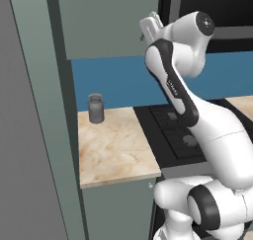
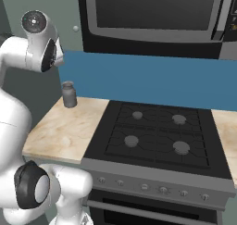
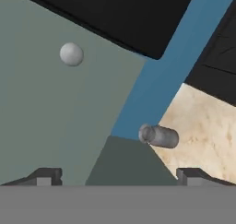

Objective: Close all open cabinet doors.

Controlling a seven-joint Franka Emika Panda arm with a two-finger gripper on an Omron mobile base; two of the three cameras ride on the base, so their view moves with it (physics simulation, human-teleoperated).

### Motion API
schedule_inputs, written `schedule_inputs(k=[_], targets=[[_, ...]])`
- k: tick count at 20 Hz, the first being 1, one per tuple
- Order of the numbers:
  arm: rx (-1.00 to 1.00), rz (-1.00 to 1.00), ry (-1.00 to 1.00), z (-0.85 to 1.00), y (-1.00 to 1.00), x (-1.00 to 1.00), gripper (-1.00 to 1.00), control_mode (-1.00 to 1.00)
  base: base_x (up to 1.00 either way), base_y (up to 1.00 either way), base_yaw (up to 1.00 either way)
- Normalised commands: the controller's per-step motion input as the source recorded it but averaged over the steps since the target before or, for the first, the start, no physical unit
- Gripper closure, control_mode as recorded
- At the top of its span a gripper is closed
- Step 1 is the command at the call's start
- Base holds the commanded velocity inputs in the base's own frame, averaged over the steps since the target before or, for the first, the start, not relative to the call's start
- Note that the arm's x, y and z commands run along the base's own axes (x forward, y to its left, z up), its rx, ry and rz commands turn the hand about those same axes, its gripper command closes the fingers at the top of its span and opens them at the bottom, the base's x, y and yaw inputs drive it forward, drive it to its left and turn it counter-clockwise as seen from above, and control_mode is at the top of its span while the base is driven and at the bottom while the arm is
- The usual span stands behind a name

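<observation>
Left base view: we see the arm raised by the upper cabinet door (image 1: 108, 21), a grey-green panel above the marble counter (image 1: 116, 150). It looks flush, though we can't be sure from here. A grey shaker (image 1: 95, 108) stands at the back of the counter, beside the stove (image 1: 173, 135).

Right base view: the door's knob (image 2: 76, 28) sits just left of the microwave (image 2: 152, 15); the door reads as shut.

Hand view: the gripper (image 3: 119, 176) has its tips spread wide, holding nothing, facing the door panel and its knob. We judge this door done or nearly so; other doors can't be checked.
</observation>
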Motion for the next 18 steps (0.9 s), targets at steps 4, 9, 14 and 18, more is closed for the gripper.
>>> schedule_inputs(k=[4, 9, 14, 18], targets=[[-0.33, 0.08, 0.01, -0.28, -0.18, -0.48, -1.00, -1.00, 0.00, 0.00, 0.00], [-0.29, 0.23, -0.02, -0.22, -0.35, -0.41, -1.00, -1.00, 0.00, 0.00, 0.00], [-0.27, 0.14, -0.02, -0.19, -0.37, -0.41, -1.00, -1.00, 0.00, 0.00, 0.00], [-0.22, 0.13, 0.00, -0.26, -0.36, -0.39, -1.00, -1.00, 0.00, 0.00, 0.00]])
